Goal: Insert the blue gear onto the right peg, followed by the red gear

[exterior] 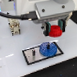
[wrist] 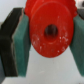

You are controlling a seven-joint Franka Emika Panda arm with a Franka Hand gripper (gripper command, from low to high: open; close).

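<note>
**Red gear in my grip above the plate**

I have the red gear (exterior: 56, 30) clamped between my fingers (wrist: 21, 47), closed only as far as its rim allows, with a teal pad pressing on either side of it. In the wrist view the gear fills most of the picture, its dark central hole facing the camera and its toothed edge showing at the rim. My gripper (exterior: 55, 28) hangs in the air over the white table (exterior: 12, 53), clear of everything below.

The blue gear (exterior: 47, 48) lies flat on the grey, black-bordered plate (exterior: 32, 55), at the end of the plate toward the exterior view's right. I can make out the dark tip of the right peg itself in the blue gear's central hole. The red gear is above and slightly to the exterior view's right of the blue gear, not touching it
</note>
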